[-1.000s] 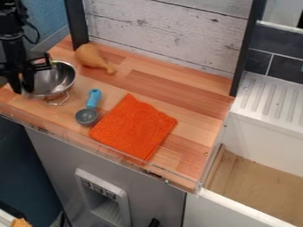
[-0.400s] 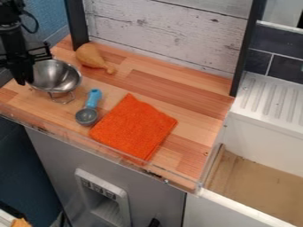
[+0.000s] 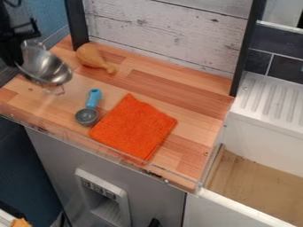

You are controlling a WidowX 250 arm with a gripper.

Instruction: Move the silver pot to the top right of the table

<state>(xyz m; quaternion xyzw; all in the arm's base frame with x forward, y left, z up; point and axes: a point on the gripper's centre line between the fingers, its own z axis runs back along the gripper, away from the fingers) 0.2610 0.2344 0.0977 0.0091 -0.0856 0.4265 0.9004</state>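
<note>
Silver pot (image 3: 48,68) tilted in the upper left of the frame, its left rim clamped in the black gripper (image 3: 14,61), toy drumstick (image 3: 91,56) to its right, blue-handled scoop (image 3: 87,116) lower down, orange cloth (image 3: 135,127) near the middle

I've got a lane of bare table (image 3: 160,86) between the toy drumstick (image 3: 91,56) and orange cloth (image 3: 134,127), with the back wall (image 3: 168,37) bounding the far side!

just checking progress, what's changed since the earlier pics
The gripper has closed on the rim of the silver pot and lifted it, tilted, toward the view's upper left. The toy drumstick, blue-handled scoop and orange cloth stayed put.
</note>
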